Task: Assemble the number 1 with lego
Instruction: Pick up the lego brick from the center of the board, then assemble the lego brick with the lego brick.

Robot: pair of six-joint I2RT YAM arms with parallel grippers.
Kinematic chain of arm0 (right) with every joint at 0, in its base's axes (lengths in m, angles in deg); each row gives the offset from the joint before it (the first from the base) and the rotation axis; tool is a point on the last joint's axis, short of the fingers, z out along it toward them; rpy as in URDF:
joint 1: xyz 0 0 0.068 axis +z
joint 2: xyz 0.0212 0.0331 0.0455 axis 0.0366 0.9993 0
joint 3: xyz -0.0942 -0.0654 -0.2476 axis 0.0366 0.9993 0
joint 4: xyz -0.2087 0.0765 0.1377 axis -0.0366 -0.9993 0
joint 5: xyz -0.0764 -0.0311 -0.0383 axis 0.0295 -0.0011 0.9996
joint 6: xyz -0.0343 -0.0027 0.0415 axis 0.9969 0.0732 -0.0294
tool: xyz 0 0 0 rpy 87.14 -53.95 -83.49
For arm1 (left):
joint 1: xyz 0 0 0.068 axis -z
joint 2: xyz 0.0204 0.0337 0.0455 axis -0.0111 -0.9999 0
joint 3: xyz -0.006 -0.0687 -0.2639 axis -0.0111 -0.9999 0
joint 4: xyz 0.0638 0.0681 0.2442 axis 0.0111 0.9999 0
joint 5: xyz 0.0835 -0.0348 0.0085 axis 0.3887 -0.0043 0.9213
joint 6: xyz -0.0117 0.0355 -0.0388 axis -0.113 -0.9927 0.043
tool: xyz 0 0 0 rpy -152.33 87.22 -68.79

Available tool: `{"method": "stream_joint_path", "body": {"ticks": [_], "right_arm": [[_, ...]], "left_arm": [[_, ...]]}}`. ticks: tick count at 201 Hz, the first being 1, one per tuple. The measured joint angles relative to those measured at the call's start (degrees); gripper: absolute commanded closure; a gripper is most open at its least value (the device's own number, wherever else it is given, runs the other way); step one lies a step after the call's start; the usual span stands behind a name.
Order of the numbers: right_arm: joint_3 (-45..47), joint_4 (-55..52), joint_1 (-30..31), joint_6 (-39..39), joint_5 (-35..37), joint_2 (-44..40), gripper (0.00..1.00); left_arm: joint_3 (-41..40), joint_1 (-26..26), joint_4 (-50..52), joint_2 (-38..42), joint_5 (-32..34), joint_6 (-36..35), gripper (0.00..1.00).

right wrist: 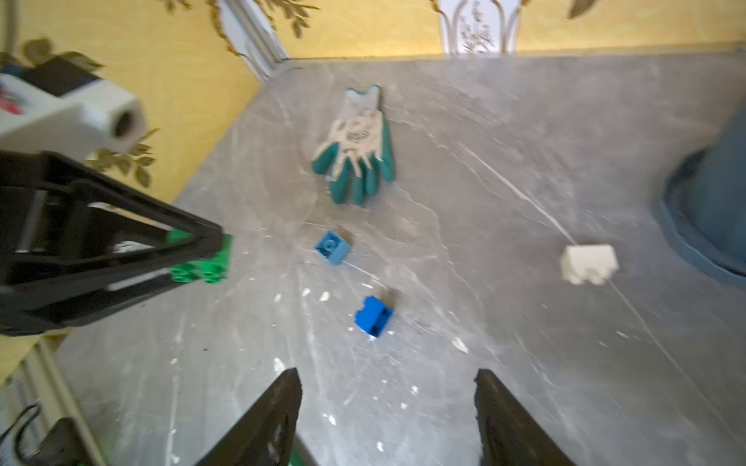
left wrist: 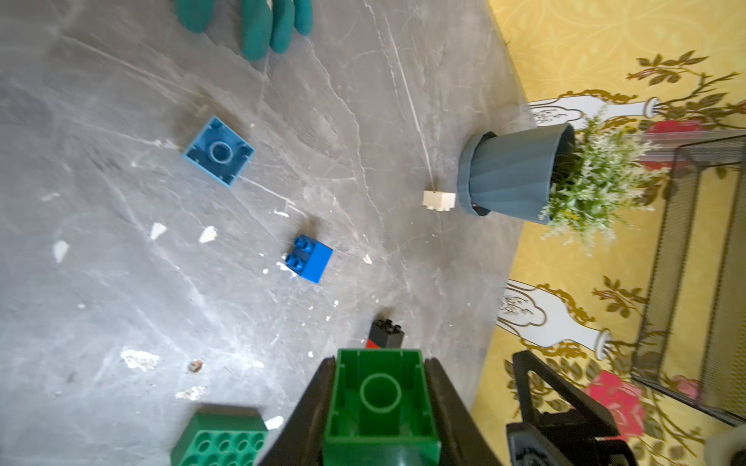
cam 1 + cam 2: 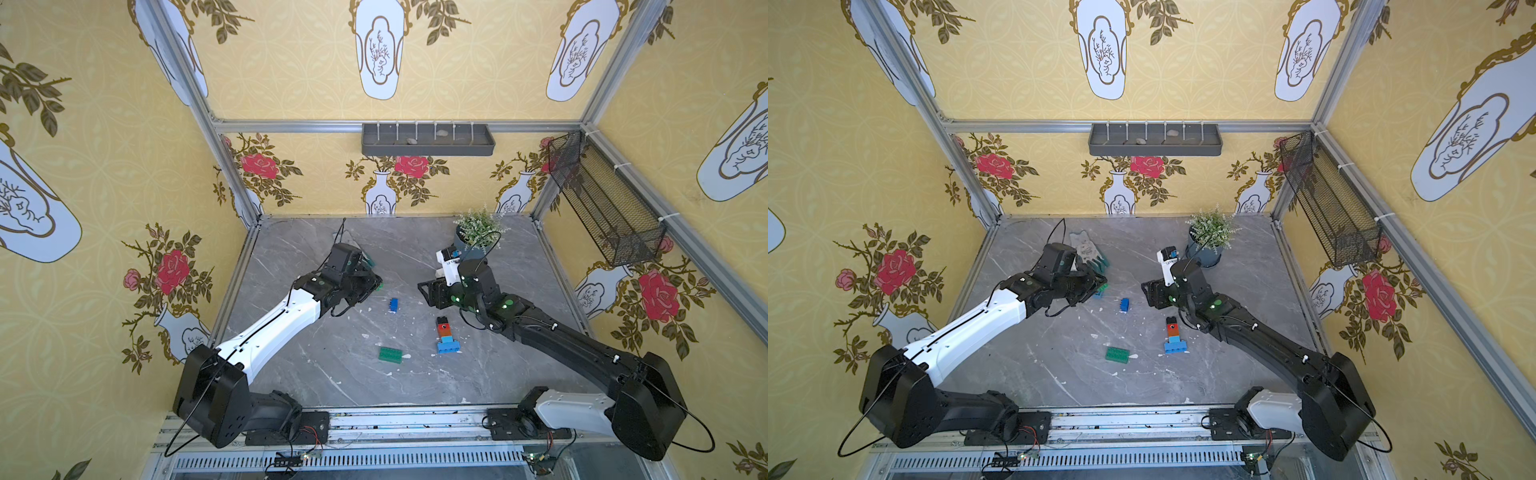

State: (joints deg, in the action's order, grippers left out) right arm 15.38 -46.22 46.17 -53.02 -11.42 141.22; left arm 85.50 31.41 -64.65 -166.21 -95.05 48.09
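Two arms reach over the grey marble table (image 3: 316, 386) that I run from afar. From the left:

(a) My left gripper (image 2: 379, 379) pinches a green square brick (image 2: 379, 419) by its side walls, with the hollow underside facing the wrist camera. The brick clears the table.

(b) A glove (image 3: 1086, 249) lies behind that gripper. A light blue square brick (image 2: 219, 150) rests studs-down just beside the gripper.

(c) A blue square brick (image 3: 393, 305) lies tipped on its side near the table's middle. A long green brick (image 3: 390, 354) sits studs-up nearer the arm bases, well apart from it.

(d) A column of joined bricks (image 3: 446, 336) lies right of these. It runs black, orange-red and light blue onto a long blue base.

(e) My right gripper (image 1: 387, 383) hangs above bare table with its jaws spread wide and nothing between them, pointing toward the blue square brick.

(f) A white square brick (image 1: 588, 264) lies on its side just beside the potted plant (image 3: 473, 241) at the far right.
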Motion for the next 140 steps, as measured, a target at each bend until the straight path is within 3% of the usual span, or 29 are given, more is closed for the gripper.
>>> {"method": "stream_joint_path", "body": {"ticks": [52, 101, 140], "right_arm": [[-1.44, 10.38, 6.73, 1.92, -2.64, 6.21, 0.29], [-1.75, 19.17, 8.13, -6.54, -2.62, 11.17, 0.26], [-1.31, 22.51, 9.68, -10.01, -1.99, 13.49, 0.32]], "left_arm": [[-7.17, -0.09, -9.35, 4.35, -4.85, 10.34, 0.65], [-9.77, -0.22, -14.47, 5.88, -5.77, 15.52, 0.65], [-12.31, -0.26, -19.69, 5.33, -6.45, 19.47, 0.66]]}}
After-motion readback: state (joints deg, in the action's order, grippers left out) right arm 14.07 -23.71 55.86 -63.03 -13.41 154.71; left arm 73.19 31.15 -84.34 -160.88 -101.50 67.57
